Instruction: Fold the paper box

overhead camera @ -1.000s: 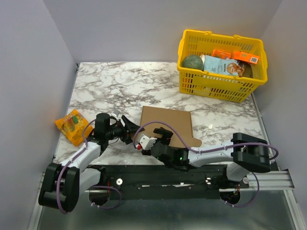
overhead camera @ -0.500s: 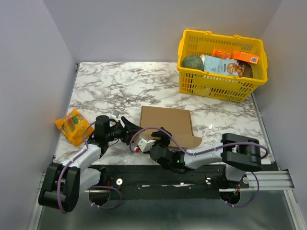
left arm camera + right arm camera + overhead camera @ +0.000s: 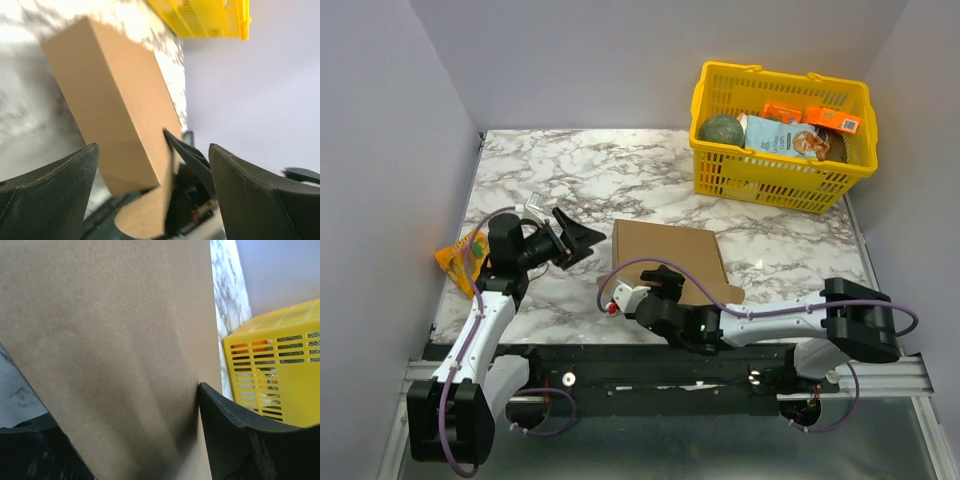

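The paper box [image 3: 667,258] is seen flat in the middle of the worktop [image 3: 540,170], its long side running left to right. Its near edge is set between the right fingers [image 3: 665,285]; a firm pinch cannot be told. The left fingers [image 3: 582,240] are spread wide, apart to its left.

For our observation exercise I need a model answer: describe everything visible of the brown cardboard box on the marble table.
The paper box is plain, unprinted brown cardboard, a shallow rectangle lying on the marble table, near its front middle. A rounded flap sticks out at its near right corner. The right gripper straddles its near edge, one finger against it; a firm grip is unclear.
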`<state>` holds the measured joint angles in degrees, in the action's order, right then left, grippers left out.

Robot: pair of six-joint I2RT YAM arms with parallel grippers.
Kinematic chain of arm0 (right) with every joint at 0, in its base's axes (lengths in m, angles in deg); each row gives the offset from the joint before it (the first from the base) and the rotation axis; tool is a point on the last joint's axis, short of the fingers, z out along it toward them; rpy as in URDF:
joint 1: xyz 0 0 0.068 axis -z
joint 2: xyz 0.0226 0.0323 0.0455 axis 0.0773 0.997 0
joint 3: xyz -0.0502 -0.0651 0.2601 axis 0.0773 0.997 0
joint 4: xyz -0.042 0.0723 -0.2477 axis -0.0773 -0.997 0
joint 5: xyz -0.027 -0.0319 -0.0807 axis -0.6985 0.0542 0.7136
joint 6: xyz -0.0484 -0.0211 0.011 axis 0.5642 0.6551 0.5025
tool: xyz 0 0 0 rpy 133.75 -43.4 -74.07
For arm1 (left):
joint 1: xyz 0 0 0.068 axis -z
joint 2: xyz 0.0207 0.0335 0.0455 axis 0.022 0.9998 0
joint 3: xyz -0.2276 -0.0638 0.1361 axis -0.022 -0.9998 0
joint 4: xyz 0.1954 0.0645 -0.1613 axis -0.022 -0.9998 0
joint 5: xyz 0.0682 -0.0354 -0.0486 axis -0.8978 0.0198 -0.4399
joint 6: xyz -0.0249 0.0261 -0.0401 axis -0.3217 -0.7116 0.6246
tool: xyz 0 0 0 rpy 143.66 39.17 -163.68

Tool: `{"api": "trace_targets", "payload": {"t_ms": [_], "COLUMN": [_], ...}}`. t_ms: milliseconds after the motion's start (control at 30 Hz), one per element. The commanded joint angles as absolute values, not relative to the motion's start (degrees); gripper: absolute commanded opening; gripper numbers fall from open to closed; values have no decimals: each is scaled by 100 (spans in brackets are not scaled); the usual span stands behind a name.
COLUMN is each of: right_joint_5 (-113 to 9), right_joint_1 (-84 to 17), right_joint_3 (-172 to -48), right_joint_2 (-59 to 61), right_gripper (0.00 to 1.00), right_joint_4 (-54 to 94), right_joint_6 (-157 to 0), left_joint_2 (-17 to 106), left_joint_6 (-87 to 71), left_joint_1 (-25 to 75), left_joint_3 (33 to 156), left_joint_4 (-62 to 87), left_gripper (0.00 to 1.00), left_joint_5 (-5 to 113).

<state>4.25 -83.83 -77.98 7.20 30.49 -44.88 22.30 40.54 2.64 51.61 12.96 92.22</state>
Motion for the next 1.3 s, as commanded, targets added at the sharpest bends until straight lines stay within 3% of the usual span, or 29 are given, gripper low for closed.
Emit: {"api": "trace_targets", "payload": {"t_ms": [0,233,367,500,867,967,1100,1267], "right_joint_5": [-277,-1374,-2576,-2940,-3670,-3574,-3459,-3546], "right_joint_1": [-8380,-8047,-7678,-7466,-6860,-6746,-6631,-6508], "right_joint_3": [-8668,-10152,-10944,-11586,-12705,-12722,-12827,-12889], "right_joint_2": [226,146,312,716,1464,1587,1605,1473], "right_gripper": [59,59,60,60,60,65,88,95], "right_joint_4": [1069,-1201,-2265,-3310,-4165,-4025,-3797,-3577], "right_joint_6": [-5380,-5900,-6015,-5945,-5567,-5444,-5418,-5374], "left_joint_2": [2108,2195,2046,1949,1949,2002,2020,2028], "left_joint_6": [2560,987,774,774,774,765,721,738], "left_joint_1": [-74,-328,-328,-320,-320,-320,-320,-320], "left_joint_3": [5569,6299,6300,6090,5693,5693,5685,5676], "left_joint_4": [510,-200,-246,-35,255,273,290,466], "left_gripper": [99,99,99,99,99,99,99,99], "left_joint_5": [8813,8390,8127,8135,8258,8337,8417,8618]}}
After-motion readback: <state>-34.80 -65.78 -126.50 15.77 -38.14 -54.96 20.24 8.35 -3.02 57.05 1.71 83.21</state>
